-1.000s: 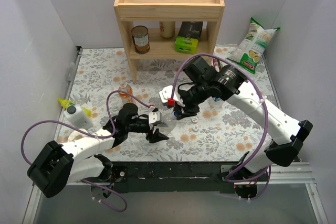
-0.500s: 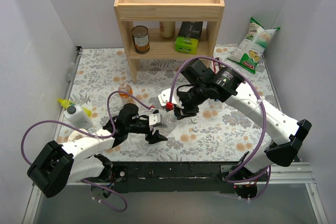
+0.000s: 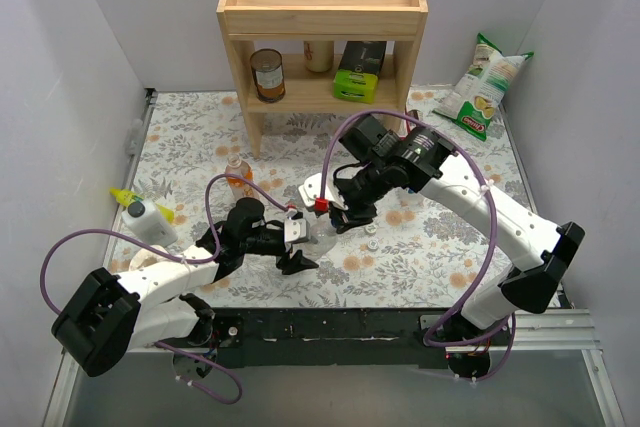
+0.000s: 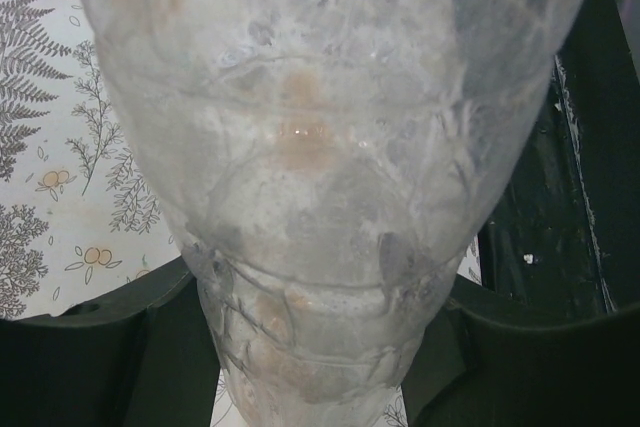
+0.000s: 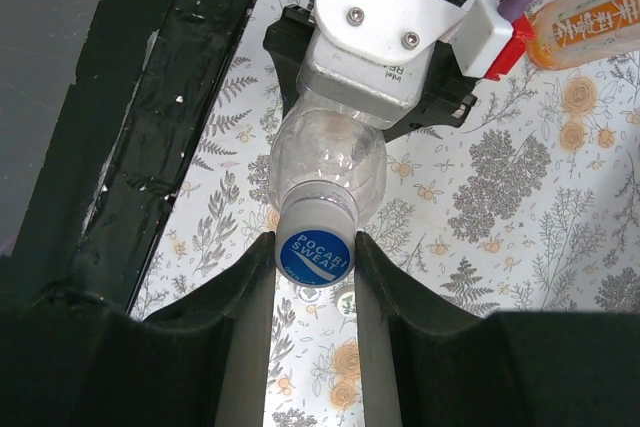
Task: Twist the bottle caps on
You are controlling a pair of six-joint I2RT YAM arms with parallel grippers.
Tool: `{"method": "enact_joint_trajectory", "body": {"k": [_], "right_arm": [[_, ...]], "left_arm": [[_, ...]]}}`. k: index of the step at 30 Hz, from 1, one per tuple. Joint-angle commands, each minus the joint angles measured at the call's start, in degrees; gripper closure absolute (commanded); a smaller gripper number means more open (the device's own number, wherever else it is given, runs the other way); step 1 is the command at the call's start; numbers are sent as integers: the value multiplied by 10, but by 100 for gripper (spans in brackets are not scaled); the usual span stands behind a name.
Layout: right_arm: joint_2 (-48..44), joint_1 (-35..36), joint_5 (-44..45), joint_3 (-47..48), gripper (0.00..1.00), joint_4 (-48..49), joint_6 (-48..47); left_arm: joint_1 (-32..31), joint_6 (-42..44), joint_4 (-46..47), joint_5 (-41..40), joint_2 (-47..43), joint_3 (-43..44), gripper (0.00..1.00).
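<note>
Both closed: left hand [image 3: 303, 240] pinches clear bottle [image 4: 320, 147], right hand [image 5: 315, 247] pinches blue cap [image 5: 316, 259]; base hidden.

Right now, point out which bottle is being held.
The clear plain bottle, clamped in the left gripper, its blue cap pinched by the right gripper. The orange-liquid bottle stands free on the table.

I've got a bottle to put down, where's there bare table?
Bare: the far left corner between shelf and squeeze bottle, and the near edge in front of the right gripper. Crowded mid-table: left gripper holds the clear bottle, right gripper its cap.
</note>
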Motion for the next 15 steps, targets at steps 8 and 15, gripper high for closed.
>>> {"method": "enact_joint_trajectory", "body": {"k": [8, 15], "right_arm": [[23, 5, 1, 7, 72, -6, 84], [23, 5, 9, -17, 71, 39, 224]], "left_arm": [[-4, -41, 85, -41, -25, 7, 100], [-3, -118, 144, -118, -26, 6, 100]]}}
